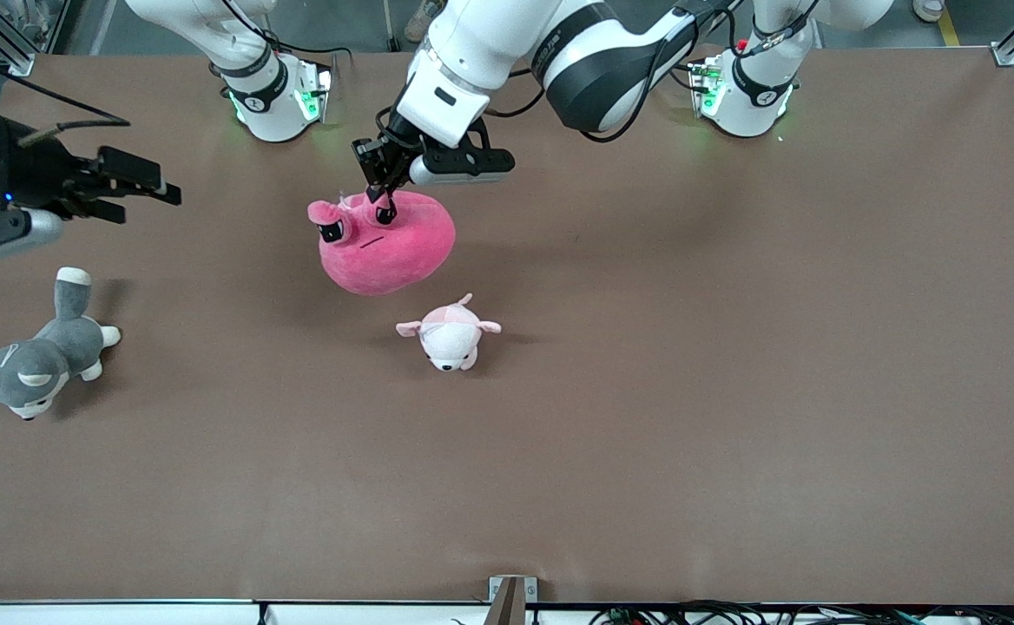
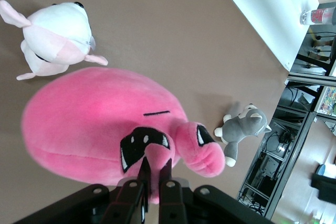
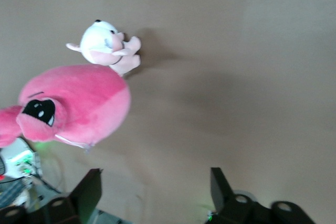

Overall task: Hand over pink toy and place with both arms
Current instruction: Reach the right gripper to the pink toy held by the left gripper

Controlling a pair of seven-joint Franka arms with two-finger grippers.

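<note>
The pink toy [image 1: 385, 247] is a hot-pink round plush with black angry eyes, near the table's middle, toward the robots' bases. My left gripper [image 1: 381, 204] reaches down from above and is shut on a small ear bump between the eyes. The left wrist view shows the two fingers pinching that bump [image 2: 155, 163], with the toy's body [image 2: 89, 114] hanging past them. My right gripper [image 1: 147, 198] is open and empty, held in the air at the right arm's end of the table, apart from the toy. In the right wrist view [image 3: 156, 177] its wide-apart fingers frame bare table, with the toy [image 3: 79, 103] off to one side.
A small pale pink-and-white plush [image 1: 448, 337] lies just nearer the front camera than the pink toy. A grey-and-white plush dog [image 1: 38, 356] lies at the right arm's end of the table, under the right gripper's side. The brown table [image 1: 733, 347] stretches toward the left arm's end.
</note>
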